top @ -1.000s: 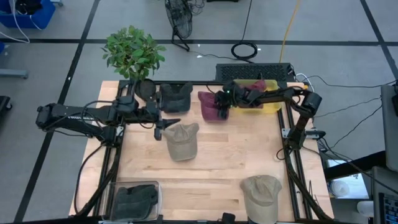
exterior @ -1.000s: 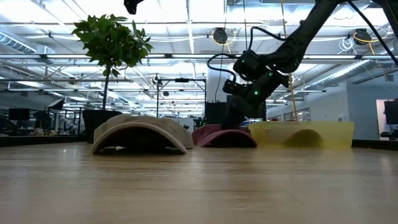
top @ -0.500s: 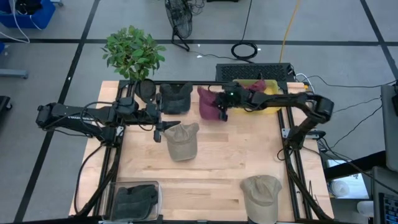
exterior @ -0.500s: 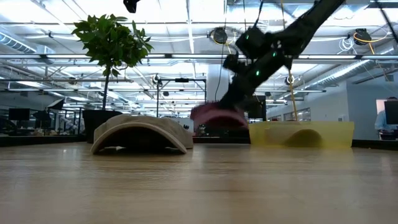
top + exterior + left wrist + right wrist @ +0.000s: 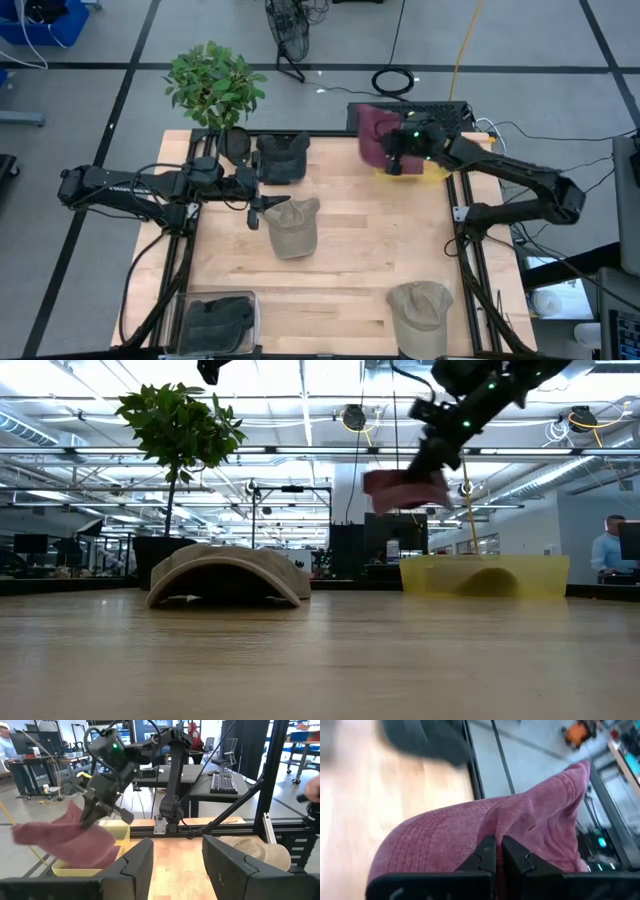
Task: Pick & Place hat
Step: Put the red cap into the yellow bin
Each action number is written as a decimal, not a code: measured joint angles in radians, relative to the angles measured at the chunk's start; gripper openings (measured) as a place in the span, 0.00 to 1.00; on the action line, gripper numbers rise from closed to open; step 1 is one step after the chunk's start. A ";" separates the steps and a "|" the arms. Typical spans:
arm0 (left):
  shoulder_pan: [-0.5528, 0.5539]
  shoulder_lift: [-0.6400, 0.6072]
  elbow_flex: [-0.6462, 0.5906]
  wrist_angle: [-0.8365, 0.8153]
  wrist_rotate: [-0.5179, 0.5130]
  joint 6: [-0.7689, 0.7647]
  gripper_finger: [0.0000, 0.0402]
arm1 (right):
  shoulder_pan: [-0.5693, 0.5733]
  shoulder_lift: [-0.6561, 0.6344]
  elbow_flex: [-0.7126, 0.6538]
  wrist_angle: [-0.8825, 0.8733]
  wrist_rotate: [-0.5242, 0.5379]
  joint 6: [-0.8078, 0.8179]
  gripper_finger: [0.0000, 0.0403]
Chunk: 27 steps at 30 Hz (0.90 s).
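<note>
1. Both arms were dark, nearly black, built of long slim links with bulkier joints.
2. The right arm (image 5: 510, 175) carried a small green light near its wrist, seen from above and from the left wrist camera.
3. Black cables looped along the left arm (image 5: 130, 188) and around the right arm's wrist.
4. The left gripper (image 5: 172, 862) had two broad, flat, dark fingers with rounded edges.
5. The right gripper (image 5: 495, 852) had narrow dark fingers.
</note>
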 joint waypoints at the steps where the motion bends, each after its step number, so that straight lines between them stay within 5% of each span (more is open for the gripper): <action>1: 0.000 0.000 0.000 0.000 0.000 0.000 0.43 | -0.027 -0.014 0.000 -0.031 0.000 -0.015 0.00; 4: 0.000 0.000 0.000 0.001 0.000 0.005 0.43 | -0.113 -0.032 0.000 -0.119 -0.009 -0.062 0.00; 9: 0.000 0.000 0.000 0.006 0.000 0.027 0.43 | -0.225 -0.006 -0.006 -0.170 -0.175 -0.092 0.00; 15: 0.001 0.000 0.000 0.007 -0.001 0.036 0.43 | -0.260 0.017 -0.077 -0.145 -0.180 -0.096 0.00; 27: 0.002 0.000 0.000 0.008 -0.001 0.037 0.43 | -0.261 0.016 -0.322 0.131 -0.182 -0.271 0.01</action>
